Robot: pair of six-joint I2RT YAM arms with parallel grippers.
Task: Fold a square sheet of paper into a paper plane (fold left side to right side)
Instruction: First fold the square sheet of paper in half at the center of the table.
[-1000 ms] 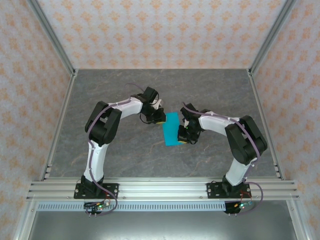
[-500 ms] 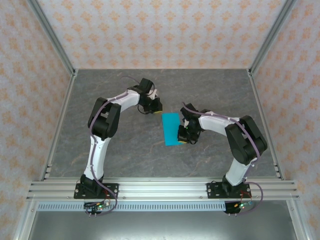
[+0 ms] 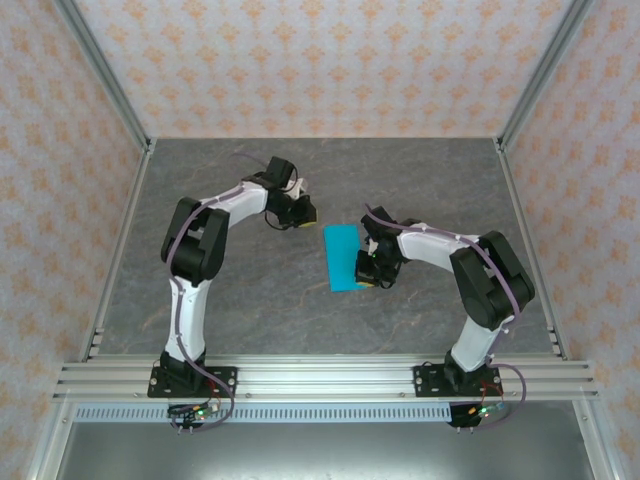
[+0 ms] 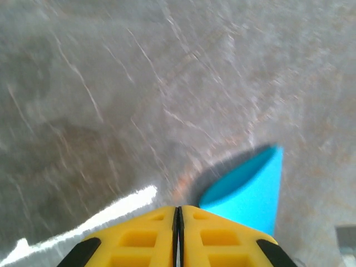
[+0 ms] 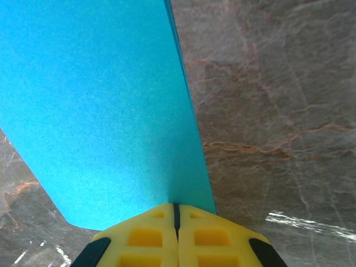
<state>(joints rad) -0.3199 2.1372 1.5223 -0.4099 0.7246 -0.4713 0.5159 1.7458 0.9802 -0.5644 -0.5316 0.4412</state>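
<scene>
The right gripper (image 3: 369,268), fingers (image 5: 150,233) pressed together, rests its tips on the right edge of the square sheet of paper (image 3: 344,257), which lies folded narrow mid-table (image 3: 240,300). The left gripper (image 3: 303,215), fingers (image 4: 139,236) closed on nothing, sits near the sheet's far left corner.

1 paper sheet (image 3: 342,256) — 2 claws, i.e. L claw (image 3: 304,213) & R claw (image 3: 366,283) — 1 table (image 3: 250,305).

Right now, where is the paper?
Top view: the sheet of paper lies near the table centre, its right edge at the right gripper, the left gripper apart, up-left.
</scene>
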